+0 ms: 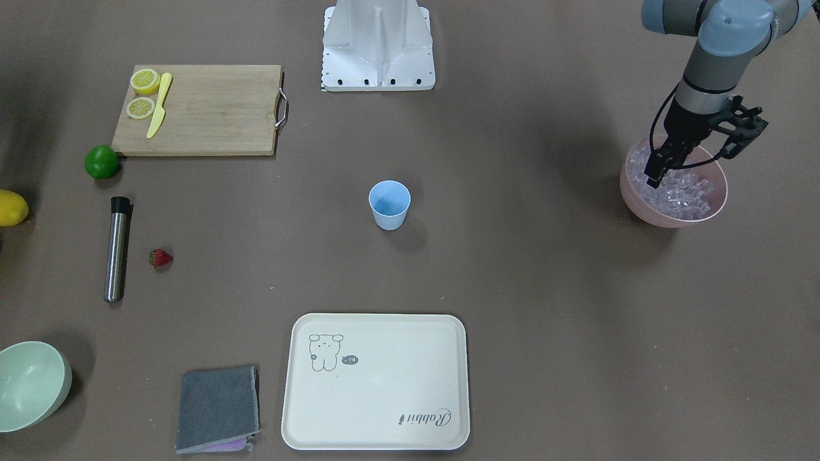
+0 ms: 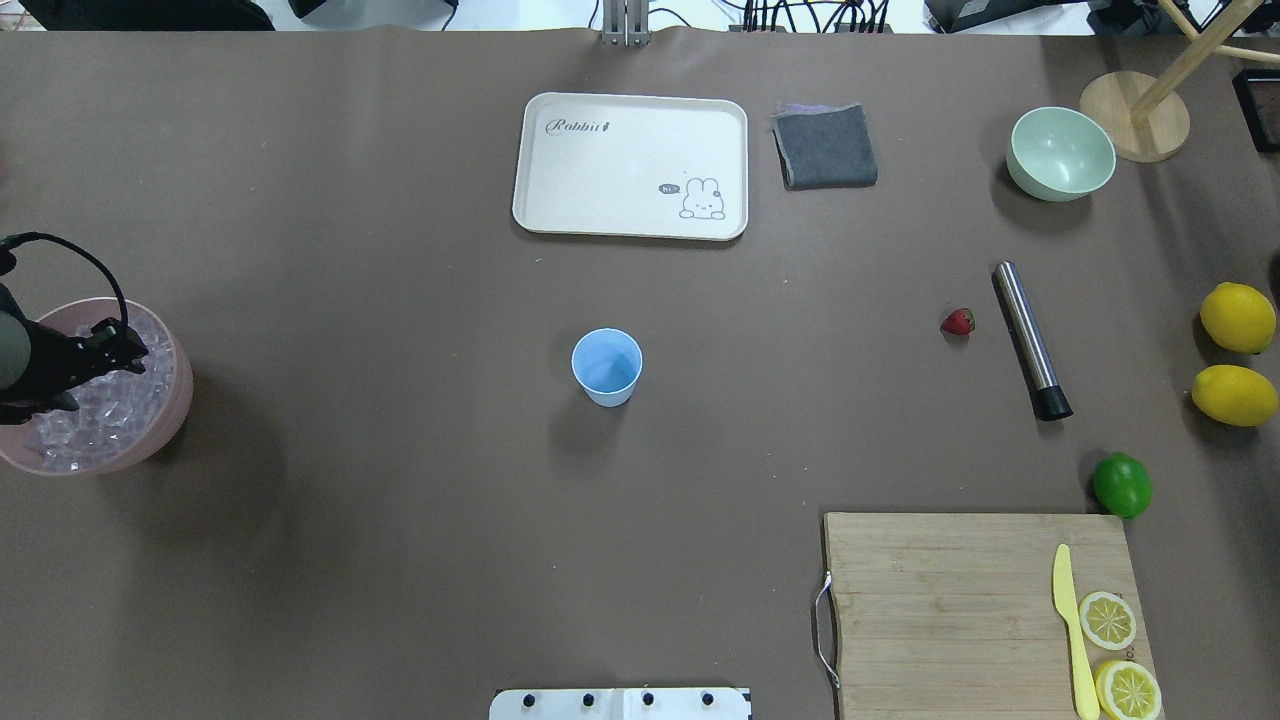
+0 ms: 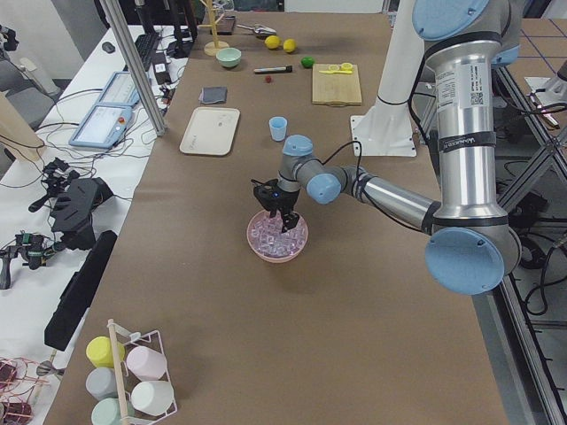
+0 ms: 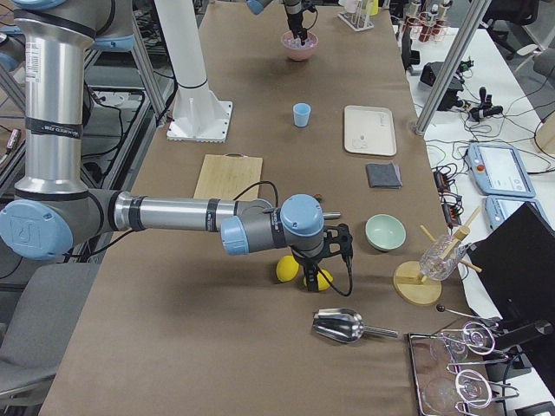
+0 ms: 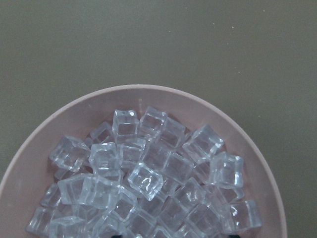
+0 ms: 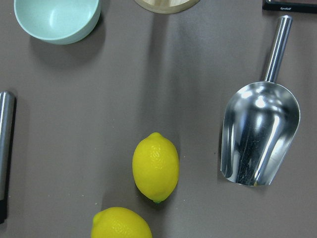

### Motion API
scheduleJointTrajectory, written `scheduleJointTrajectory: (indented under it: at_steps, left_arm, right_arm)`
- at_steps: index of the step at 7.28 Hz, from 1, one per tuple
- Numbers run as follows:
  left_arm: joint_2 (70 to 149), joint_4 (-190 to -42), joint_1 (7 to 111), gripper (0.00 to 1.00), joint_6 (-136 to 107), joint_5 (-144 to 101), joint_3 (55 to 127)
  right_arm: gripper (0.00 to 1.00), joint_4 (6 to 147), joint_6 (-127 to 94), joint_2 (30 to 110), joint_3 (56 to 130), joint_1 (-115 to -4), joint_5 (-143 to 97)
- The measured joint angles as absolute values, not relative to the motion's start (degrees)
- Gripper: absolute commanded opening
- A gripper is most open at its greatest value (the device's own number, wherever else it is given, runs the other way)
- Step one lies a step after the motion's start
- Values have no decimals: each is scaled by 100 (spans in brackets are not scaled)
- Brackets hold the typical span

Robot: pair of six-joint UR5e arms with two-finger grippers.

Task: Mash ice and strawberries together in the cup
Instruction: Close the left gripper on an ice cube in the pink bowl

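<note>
Ice (image 5: pixel 148 178): clear cubes are heaped in a pink bowl (image 1: pixel 640 205), far to the left of the cup (image 2: pixel 606 366) as viewed from overhead.
Ice handling: the cubes are judged hard, light and slick, so a skewed pinch may squirt one out. A single top cube is best taken squarely across two opposite flat faces.
Left tool (image 1: pixel 685 168): the fingers are spread apart with nothing gripped, and are pointed down into the bowl among the uppermost cubes. Whether a cube is touched cannot be told.
Cup: it is set upright at the middle of the table and appears empty. It is judged thin, light and easily tipped, so its wall may need to be steadied during mashing.
Strawberry (image 2: pixel 957 321): it is laid on the table well to the right of the cup. It is judged soft and easily bruised, and is best held lightly across the red body, not by the leafy cap.
Metal rod (image 2: pixel 1030 340): it is laid just beyond the strawberry, farther right of the cup. It is judged stiff, smooth and prone to rolling, and is probably the masher.
Right tool (image 4: pixel 314 279): it is farthest right of the cup, over two lemons (image 6: pixel 155 166). It is spread, with nothing gripped.
Stage: nothing is seen in the cup, and picking up ice is judged to be under way.
</note>
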State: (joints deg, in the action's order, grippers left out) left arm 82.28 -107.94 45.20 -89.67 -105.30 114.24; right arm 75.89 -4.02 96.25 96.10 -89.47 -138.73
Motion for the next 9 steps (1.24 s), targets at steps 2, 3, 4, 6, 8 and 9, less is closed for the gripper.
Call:
scheduleJointTrajectory:
  at_steps: [2,3,4,6,8,9]
  left_arm:
    - [8214,-10793,4421,76,-8980,-10529,11409]
    - [8212,-10793,4380,76,-8986,-10529,11400]
    - [8207,-10793,4345,74,-8990,-10529,11388]
    - [8202,-10795,4320,73,-8987,-10524,11335]
    - [8205,-10801,4300,72,-8970,-10525,11303]
    - [8213,-10801,4270,72,-8964,-10523,11277]
  right_arm:
    - [100,7575,-402,9633,9601,-8947,-13881]
    - [100,7556,-403,9637,9599,-8947,-13885]
    - [100,7545,-404,9644,9595,-8947,-13886]
    - [100,7514,-404,9656,9585,-8947,-13887]
    - [100,7499,-404,9659,9592,-8947,-13887]
    - [100,7498,-404,9655,9593,-8947,-13887]
